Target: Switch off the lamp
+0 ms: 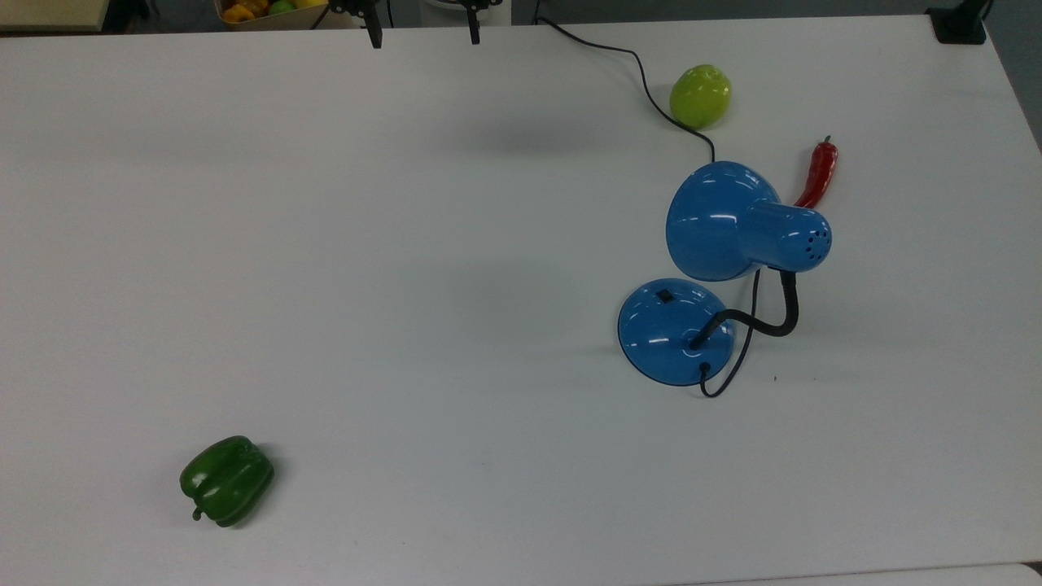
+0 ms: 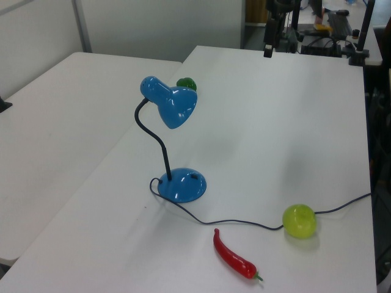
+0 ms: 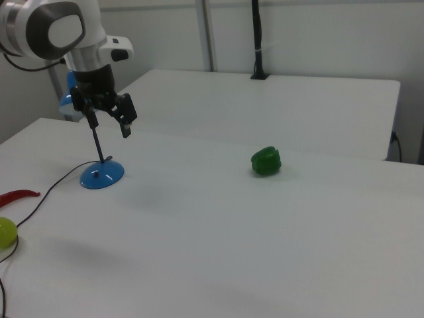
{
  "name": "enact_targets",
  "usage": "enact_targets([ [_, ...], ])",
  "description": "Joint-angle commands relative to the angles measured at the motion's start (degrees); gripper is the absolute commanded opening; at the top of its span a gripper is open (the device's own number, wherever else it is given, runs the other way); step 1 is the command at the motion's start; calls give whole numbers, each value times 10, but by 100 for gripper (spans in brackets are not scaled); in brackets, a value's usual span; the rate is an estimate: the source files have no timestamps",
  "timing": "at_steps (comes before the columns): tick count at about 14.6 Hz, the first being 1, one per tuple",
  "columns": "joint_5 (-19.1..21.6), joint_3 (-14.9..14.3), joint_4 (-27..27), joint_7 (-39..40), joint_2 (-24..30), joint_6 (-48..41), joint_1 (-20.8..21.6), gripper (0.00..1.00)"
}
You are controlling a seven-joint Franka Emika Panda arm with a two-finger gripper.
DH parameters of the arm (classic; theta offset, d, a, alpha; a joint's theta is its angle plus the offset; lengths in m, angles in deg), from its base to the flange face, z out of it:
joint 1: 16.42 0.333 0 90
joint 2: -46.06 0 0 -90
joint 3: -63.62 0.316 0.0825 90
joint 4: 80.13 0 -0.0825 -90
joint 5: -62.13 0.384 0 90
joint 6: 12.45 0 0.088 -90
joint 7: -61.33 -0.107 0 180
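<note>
The blue lamp stands on the white table [image 1: 407,268] with its shade [image 1: 724,221] bent over on a black gooseneck. Its round base [image 1: 672,330] carries a small black switch [image 1: 665,296], and its black cord [image 1: 643,81] runs off to the table's far edge. In the left view the shade [image 2: 174,104] hangs above the base [image 2: 182,184]. My gripper [image 1: 424,37] hovers open at the top view's top edge, far from the lamp, holding nothing. In the right view the gripper [image 3: 109,124] hangs in front of the lamp's shade. It sits high over the table's far end in the left view [image 2: 272,47].
A green bell pepper [image 1: 226,480] lies at the top view's lower left. A lime-green apple [image 1: 700,95] and a red chili [image 1: 818,171] lie close to the shade. A box of fruit [image 1: 269,10] sits beyond the table edge.
</note>
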Motion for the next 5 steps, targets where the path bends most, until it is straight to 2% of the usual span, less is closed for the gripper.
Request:
enact_targets([
  [1, -1, 25, 4, 17, 1, 5, -21, 100],
  [5, -6, 25, 3, 20, 1, 4, -18, 100],
])
